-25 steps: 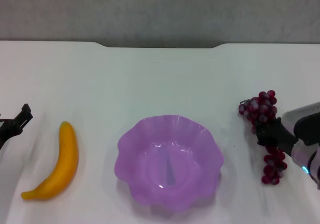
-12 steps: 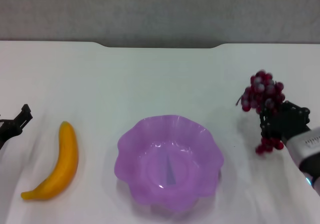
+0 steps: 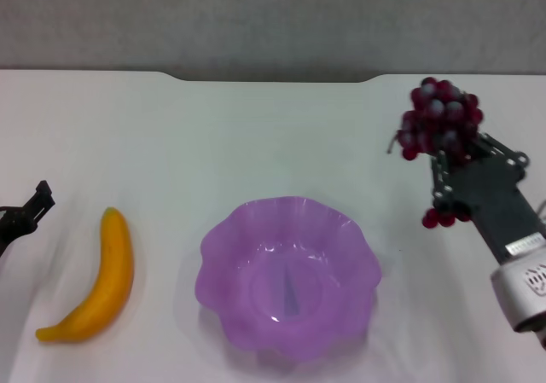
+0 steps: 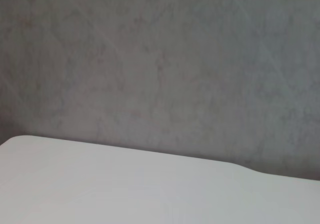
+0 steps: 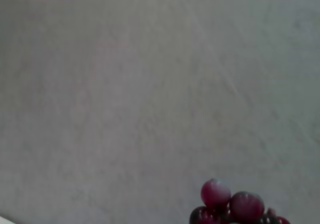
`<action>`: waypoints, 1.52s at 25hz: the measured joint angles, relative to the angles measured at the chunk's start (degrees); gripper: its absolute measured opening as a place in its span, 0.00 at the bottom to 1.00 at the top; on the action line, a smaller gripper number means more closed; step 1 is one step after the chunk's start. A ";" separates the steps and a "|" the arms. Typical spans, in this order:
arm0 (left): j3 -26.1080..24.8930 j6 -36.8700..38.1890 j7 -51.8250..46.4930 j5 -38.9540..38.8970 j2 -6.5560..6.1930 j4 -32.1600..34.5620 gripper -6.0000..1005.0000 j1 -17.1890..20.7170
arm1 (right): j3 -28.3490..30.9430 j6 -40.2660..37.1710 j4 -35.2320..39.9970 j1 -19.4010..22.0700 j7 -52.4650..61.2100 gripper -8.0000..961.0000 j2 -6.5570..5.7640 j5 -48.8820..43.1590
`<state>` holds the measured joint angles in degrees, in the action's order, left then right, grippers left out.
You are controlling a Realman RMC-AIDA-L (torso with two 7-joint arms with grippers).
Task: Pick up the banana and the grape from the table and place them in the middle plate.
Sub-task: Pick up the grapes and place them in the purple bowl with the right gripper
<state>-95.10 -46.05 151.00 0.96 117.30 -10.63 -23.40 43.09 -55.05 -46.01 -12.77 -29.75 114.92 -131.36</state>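
Your right gripper (image 3: 448, 174) has its fingers clamped on the grape (image 3: 437, 131), holding the bunch clear of the tabletop (image 3: 256, 136), out to the right of the middle plate (image 3: 288, 276) and well apart from it. Most of the bunch bulges above the fingers; a few berries hang below them. The right wrist view catches only a couple of berries against the grey wall.

Handling, as you should judge it: the bunch looks light but loose and lumpy, glossy berries that can shift or slip in the grip. Hold at the middle of the cluster, where you have it, and expect the ends to flop and swing. Carry it slowly over the plate and let go low, since the plate looks thin and light.

Your left gripper (image 3: 21, 217) sits at the left edge of the tabletop, near the banana (image 3: 98, 281) but not touching; it is open. The banana lies flat left of the plate. It looks stiff, smooth and curved; take it across the thick middle, where it won't pivot
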 joint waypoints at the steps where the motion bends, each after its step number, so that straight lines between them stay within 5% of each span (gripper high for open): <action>1: 0.00 0.09 0.00 -0.01 -0.01 0.00 0.89 -0.03 | -0.08 0.11 -0.17 -0.46 0.39 0.22 0.01 -0.39; 14: 0.00 0.68 0.08 -0.08 -0.02 -0.03 0.89 -0.38 | -1.63 12.33 -5.01 -6.32 8.42 0.22 -0.01 -9.74; 28: 0.28 0.88 0.08 -0.08 0.13 -0.30 0.89 -1.02 | -9.32 17.12 3.16 -13.61 14.38 0.22 0.52 -9.38; 38: 0.29 0.88 0.06 -0.08 0.13 -0.26 0.89 -1.30 | -12.96 16.87 7.66 -14.84 14.76 0.23 0.64 -9.66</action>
<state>-94.81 -45.17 151.06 0.88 117.43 -10.89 -24.70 30.12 -38.18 -38.34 -27.61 -14.98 115.56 -141.02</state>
